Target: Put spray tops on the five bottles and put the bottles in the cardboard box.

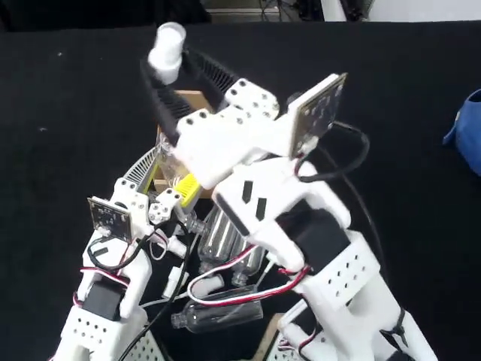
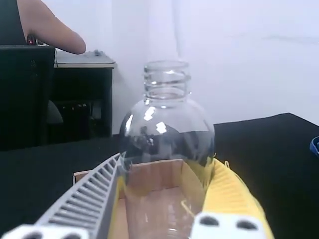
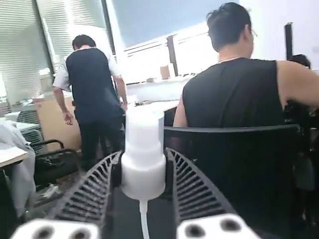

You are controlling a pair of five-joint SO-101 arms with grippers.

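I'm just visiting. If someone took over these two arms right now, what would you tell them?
The left claw is shut on an open-necked bottle, held upright by the cardboard box.
The right claw is shut on a white spray top, raised high over the table.
Other bottles lie on the table between the arm bases.
Done: no bottle seen with a top on.
Left: fit this top, box the bottle, repeat for the rest.
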